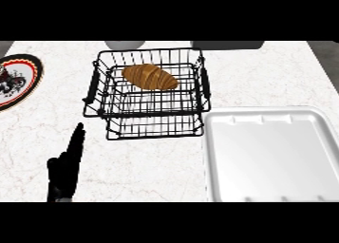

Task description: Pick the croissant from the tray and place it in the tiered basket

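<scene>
Head view, looking steeply down on a white marbled desk (151, 166). Centre, toward the far edge: black wire tiered basket (148, 95), upper tier overlapping a lower tier that projects toward the viewer. Inside the upper tier, toward its far side: golden-brown croissant (150, 77), lying diagonally, resting on the wire floor. Right foreground: white tray (270, 152) with rounded corners and raised rim, its far-left corner just beside the basket's lower tier, nothing on its surface. Left edge: round plate (12, 81) with dark rim and a printed figure, partly cut off by the frame, well apart from the basket. Lower left: left hand (65, 168), black, fingers straight and pressed together, pointing up toward the basket, holding nothing, apart from the basket's lower tier. Far edge of the desk: a grey rounded object (126, 44) and a dark grey rectangular object (228, 44), both partly cut off, identity unclear.
</scene>
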Controlling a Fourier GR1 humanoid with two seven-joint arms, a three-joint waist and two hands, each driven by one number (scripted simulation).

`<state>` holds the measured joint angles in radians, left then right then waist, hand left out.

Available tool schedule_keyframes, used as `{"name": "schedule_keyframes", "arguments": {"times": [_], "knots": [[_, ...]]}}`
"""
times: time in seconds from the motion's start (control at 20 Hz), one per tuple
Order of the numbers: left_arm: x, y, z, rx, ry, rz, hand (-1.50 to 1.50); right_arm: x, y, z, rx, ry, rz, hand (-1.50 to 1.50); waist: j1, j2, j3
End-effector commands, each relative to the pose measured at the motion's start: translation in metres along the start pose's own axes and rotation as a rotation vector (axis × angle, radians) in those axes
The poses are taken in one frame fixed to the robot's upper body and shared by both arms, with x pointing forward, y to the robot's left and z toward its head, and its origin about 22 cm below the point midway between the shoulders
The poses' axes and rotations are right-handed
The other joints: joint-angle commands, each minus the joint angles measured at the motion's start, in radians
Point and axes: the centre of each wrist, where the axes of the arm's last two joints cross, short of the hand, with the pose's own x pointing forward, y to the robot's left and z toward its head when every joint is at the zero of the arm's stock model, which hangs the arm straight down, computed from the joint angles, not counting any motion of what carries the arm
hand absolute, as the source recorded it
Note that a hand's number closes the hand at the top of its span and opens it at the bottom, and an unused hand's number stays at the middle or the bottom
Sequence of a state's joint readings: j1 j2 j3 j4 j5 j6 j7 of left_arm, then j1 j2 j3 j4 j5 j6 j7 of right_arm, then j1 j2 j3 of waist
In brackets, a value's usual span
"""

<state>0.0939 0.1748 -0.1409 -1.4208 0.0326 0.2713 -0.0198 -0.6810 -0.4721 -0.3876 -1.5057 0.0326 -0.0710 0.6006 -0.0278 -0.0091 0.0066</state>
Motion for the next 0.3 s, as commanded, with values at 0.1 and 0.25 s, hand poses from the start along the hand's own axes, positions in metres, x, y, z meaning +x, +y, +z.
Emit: {"name": "schedule_keyframes", "arguments": {"times": [0.1, 0.25], "knots": [[-0.01, -0.011, 0.007, -0.014, 0.062, -0.019, 0.0, -0.013, -0.112, 0.017, 0.036, -0.022, 0.007, -1.5, 0.003, 0.006, -0.005], [0.001, 0.009, -0.002, -0.018, 0.048, -0.004, 0.0, -0.035, -0.151, 0.017, 0.067, -0.032, -0.028, -1.5, 0.017, 0.008, -0.006]]}}
